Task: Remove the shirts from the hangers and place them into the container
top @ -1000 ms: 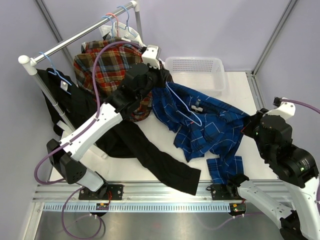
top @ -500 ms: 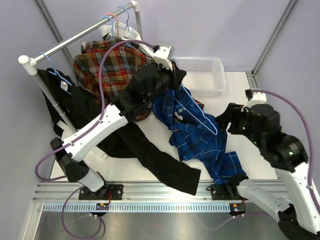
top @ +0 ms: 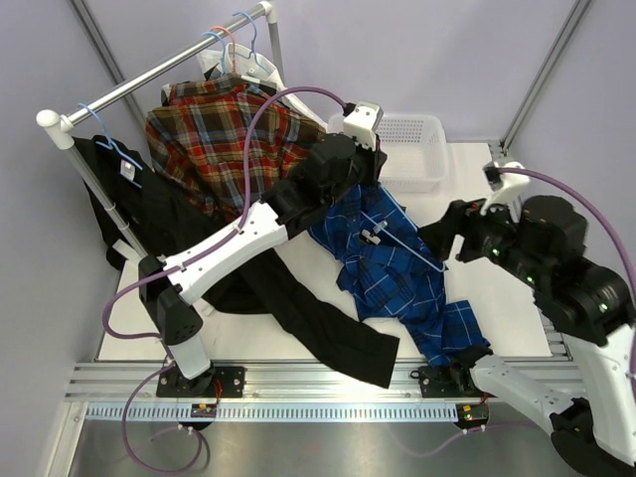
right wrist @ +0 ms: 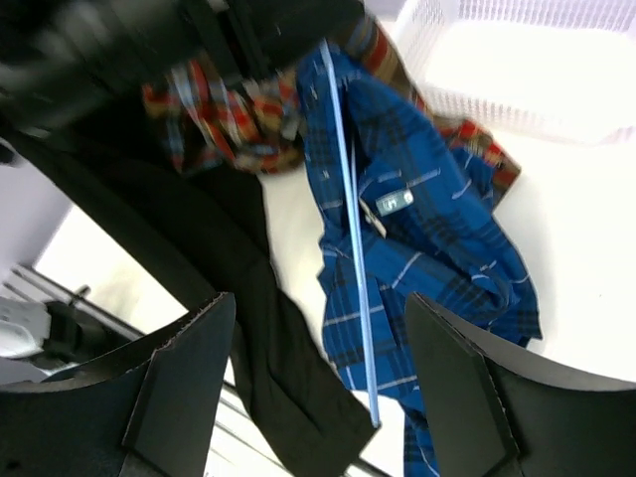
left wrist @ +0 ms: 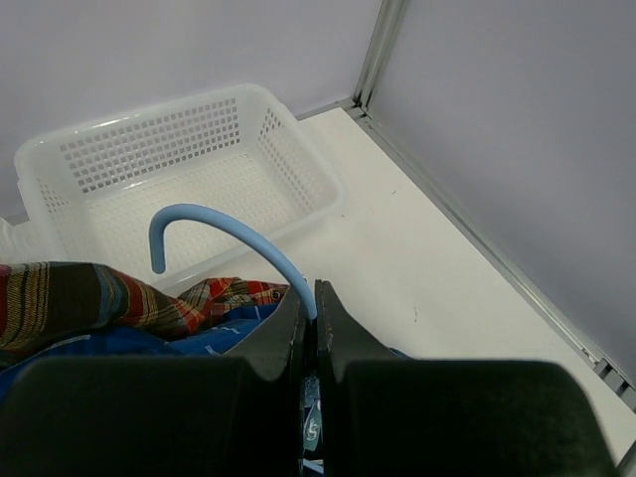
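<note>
- Overhead, the blue shirt (top: 407,288) lies crumpled on the surface (top: 477,184), outside the basket (top: 409,127), and trails toward the near edge.
- Across it slants a light blue hanger (top: 412,238), hook end uppermost and nearest the basket.
- At that end the left claw (left wrist: 310,310) is clenched on the hanger's neck just below the hook, which curls up toward the basket in the left wrist view.
- Opposite, the right claw (right wrist: 316,308) is released, with its fingers spread wide above the blue shirt's right side. In its own view the hanger's wire runs down between them, and whether they touch wire or cloth is hard to say.
- Behind the left arm, the red plaid shirt (top: 214,134) drapes below the rail (top: 149,81).
- Nearby, the black shirt (top: 298,308) hangs from the rail's left end and spills over the surface to the near edge, beside the blue shirt.
- More hangers (top: 243,40) hang at the rail's far end.
</note>
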Robot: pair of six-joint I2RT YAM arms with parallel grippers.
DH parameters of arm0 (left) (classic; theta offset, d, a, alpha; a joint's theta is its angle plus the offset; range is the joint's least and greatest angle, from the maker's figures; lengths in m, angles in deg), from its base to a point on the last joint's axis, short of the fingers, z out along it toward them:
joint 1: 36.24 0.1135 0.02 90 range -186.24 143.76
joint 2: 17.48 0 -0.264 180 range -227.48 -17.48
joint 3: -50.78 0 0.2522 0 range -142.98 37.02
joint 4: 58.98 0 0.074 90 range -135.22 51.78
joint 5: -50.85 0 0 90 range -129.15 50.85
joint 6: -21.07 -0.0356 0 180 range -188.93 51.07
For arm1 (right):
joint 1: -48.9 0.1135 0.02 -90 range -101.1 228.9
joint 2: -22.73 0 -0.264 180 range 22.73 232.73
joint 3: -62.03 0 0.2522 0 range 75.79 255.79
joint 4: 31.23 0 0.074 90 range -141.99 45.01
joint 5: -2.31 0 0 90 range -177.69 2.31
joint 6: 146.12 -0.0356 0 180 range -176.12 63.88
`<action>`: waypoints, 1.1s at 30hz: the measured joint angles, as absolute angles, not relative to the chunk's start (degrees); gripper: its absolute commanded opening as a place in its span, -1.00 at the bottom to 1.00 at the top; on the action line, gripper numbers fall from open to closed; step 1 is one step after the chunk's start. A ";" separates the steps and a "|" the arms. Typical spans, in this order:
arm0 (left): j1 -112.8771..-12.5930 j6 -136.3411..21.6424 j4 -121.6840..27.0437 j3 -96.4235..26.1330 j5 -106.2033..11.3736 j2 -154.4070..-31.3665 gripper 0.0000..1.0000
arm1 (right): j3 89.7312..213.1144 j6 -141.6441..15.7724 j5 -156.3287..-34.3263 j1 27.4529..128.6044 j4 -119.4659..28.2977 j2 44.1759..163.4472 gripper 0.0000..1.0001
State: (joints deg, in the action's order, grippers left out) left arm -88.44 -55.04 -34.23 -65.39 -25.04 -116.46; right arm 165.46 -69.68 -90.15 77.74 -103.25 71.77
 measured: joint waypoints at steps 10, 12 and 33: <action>-89.12 -56.72 -34.23 -66.81 -23.91 -116.59 -1.00 | 156.71 -67.91 -92.35 77.74 -102.09 79.68 0.22; -89.12 -56.90 -34.32 -66.81 -23.71 -116.59 -1.00 | 156.36 -67.74 -93.07 77.74 -101.65 80.20 0.01; -89.14 -58.36 -34.63 -63.44 -22.49 -109.29 0.98 | 156.26 -68.37 -93.27 77.79 -105.39 74.21 -1.00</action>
State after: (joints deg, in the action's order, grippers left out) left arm -89.14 -58.36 -34.63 -63.44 -22.49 -109.29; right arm 156.26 -68.37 -93.27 77.79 -105.39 74.21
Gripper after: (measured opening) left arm 0.987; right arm 0.042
